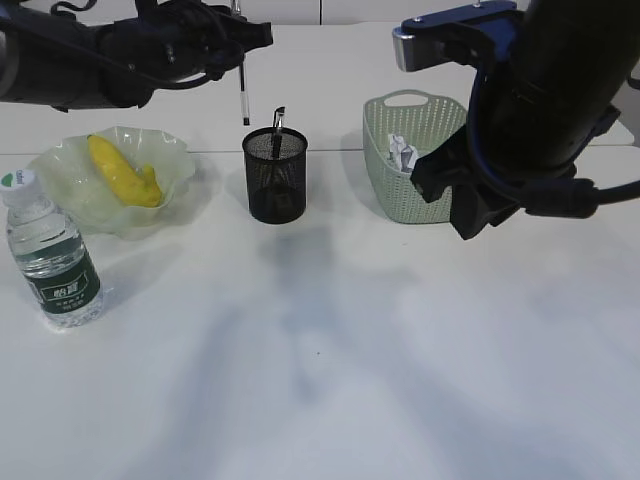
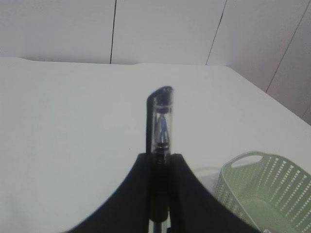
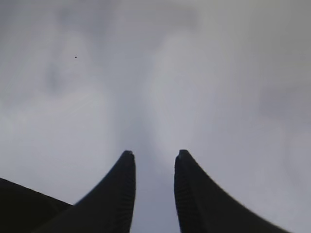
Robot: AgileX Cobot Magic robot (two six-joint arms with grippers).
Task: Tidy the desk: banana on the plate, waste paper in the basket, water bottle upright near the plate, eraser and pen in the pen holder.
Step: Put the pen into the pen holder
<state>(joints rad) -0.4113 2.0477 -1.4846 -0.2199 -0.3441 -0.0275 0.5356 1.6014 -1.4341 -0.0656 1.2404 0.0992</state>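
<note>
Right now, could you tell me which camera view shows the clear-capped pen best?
The left wrist view: the clear-capped pen fills the centre, clamped between the jaws. The exterior view shows it small and hanging. The right wrist view misses it.

Showing as mostly matte black, both arms (image 1: 90, 55) built from bulky rounded segments. Carrying a blue-and-silver bracket (image 1: 455, 30) near the top of the right arm (image 1: 545, 110), with black cables looping beside it. Tapering into curved black fingers (image 3: 119, 194), faintly ribbed along their inner faces.
</note>
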